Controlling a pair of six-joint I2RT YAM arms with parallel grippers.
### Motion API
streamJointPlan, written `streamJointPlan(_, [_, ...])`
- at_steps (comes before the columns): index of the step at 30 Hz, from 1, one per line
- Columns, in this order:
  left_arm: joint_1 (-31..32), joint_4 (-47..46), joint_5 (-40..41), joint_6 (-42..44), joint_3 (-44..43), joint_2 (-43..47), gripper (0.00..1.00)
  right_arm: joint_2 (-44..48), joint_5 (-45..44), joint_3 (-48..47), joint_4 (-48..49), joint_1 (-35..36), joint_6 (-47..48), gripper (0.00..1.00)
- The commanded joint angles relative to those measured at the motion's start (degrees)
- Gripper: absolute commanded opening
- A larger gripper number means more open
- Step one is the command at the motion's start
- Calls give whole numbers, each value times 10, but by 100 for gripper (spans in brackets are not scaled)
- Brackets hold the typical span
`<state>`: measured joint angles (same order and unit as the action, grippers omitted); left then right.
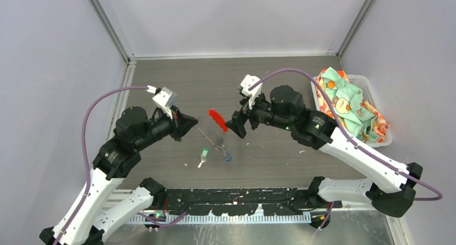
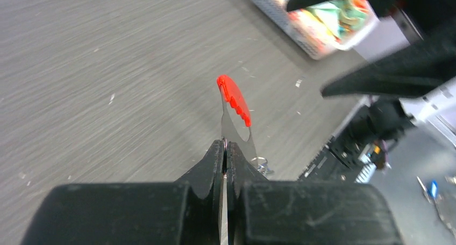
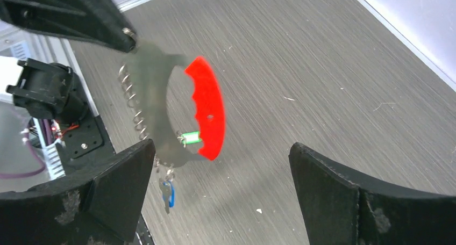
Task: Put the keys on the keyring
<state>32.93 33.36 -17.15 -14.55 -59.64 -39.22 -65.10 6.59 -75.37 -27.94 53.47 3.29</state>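
Left gripper (image 2: 225, 148): its two black fingers are pressed together, clamped on the flat silvery-grey body of the keyring (image 3: 156, 94) and holding it up above the table. The keyring's outer edge is a bright red plastic crescent with a notched rim (image 3: 207, 113), which points away from the left gripper toward the right one. All positions below are given from this red crescent.

A thin coiled silvery chain (image 3: 134, 108) hangs from the grey body, down and toward the arm bases from the crescent. A small blue-headed key (image 3: 168, 194) dangles at its lower end, so it looks as if it is already attached.

Right gripper (image 1: 238, 124): its fingers are spread wide and hold nothing. It sits just beside the crescent on the side away from the left gripper and does not touch it.

A small green-headed key with a silver blade (image 1: 204, 155) lies loose on the grey wood-grain table (image 1: 279, 73). It is below the crescent and toward the arm bases, near the blue-headed key. Its long axis runs roughly toward the arm bases, with the head on the far end and the blade on the near end.

Both grippers are at a similar distance from the green-headed key. The left is holding the keyring, and the free right gripper is about to close on it and take it over as the left opens.
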Motion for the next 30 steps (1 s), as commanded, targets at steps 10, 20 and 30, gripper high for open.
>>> streamJointPlan(10, [-45, 14, 157, -131, -49, -74, 1, -102, -283, 125, 364, 174, 152, 100])
streamJointPlan(20, [-72, 48, 138, -174, -80, -76, 0, -240, -413, 130, 570, 209, 245, 99])
streamJointPlan(30, [-89, 72, 118, -201, -102, -70, 1, -273, -515, 159, 719, 235, 385, 33])
